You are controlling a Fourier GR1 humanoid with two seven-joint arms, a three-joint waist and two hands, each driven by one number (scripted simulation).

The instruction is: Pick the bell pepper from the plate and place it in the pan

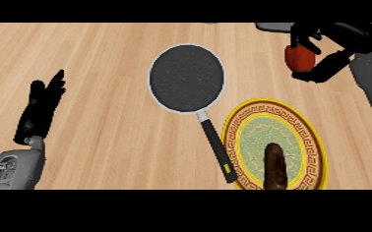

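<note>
A red bell pepper [297, 59] is held above the counter at the upper right, my right hand [323, 54] curled round it with fingers on both sides. The dark pan [187, 78] with a pale rim lies left of it, its black handle [216, 146] pointing toward me. A yellow patterned plate [245, 142] sits at the lower right, beside the handle. My left hand [42, 108] rests open at the left edge, fingers up.
A brown oblong item [274, 166] lies on the plate's near part. A dark grey object [272, 27] shows at the top right edge. Wooden counter [102, 54] surrounds everything.
</note>
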